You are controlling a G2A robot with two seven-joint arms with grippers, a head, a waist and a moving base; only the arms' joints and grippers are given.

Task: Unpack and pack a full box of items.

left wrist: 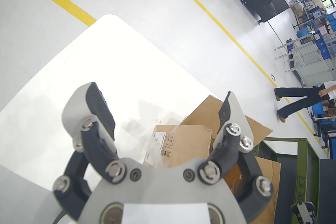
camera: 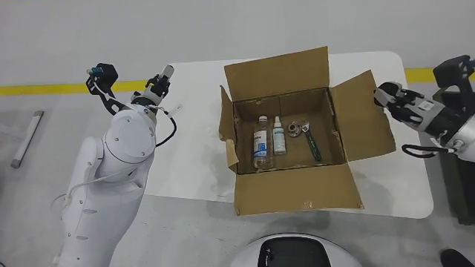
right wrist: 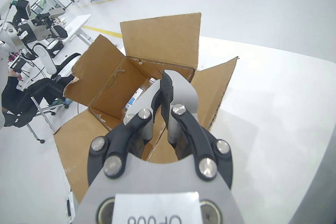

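**Top view.** The cardboard box (camera: 293, 130) stands mid-table (camera: 197, 156) with its four flaps splayed. It holds a clear bottle (camera: 260, 144), a smaller white bottle (camera: 279, 136) and a metal wrench (camera: 306, 139), lying flat side by side. We judge unpacking not yet begun. We advise descending vertically between the flaps. Pinch each smooth, round bottle across its body, and take the thin, flat wrench across its handle.

**Left wrist view.** The left gripper (left wrist: 160, 93) hangs over the table beside the box, fingers spread wide and empty.

**Right wrist view.** The right gripper (right wrist: 164, 80) hangs near one side flap. Its ribbed pads are pressed together on nothing, so we open it before entry.
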